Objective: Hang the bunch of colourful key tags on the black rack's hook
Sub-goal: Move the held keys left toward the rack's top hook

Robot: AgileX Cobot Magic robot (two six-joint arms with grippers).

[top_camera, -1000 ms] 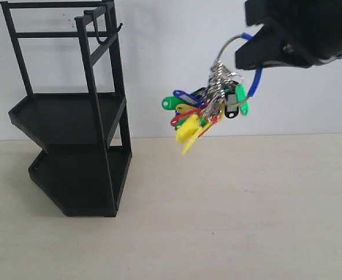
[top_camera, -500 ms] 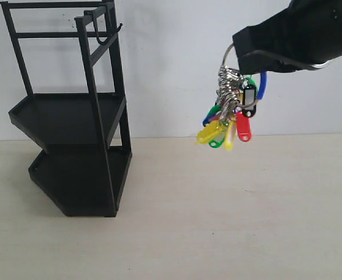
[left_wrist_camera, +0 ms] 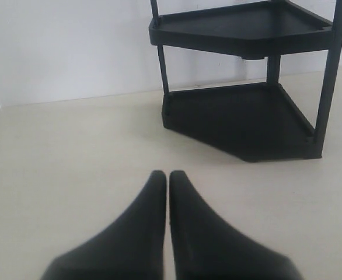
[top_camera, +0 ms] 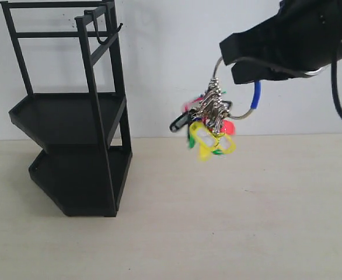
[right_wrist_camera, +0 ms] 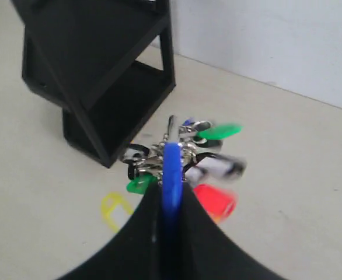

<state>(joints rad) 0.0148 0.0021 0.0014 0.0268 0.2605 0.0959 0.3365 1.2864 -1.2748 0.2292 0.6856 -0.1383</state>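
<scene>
Right fingers (right_wrist_camera: 140,236) seemingly pinch the key tag bunch (right_wrist_camera: 172,160).

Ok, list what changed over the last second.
The right gripper moved toward the black rack, carrying the swinging colourful key tag bunch by its loop. Its grip is unchanged, the rack stayed put, and the hook is still empty.

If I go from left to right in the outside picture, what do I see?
rack → key bunch → right gripper, which holds the bunch's loop in the air.
</scene>
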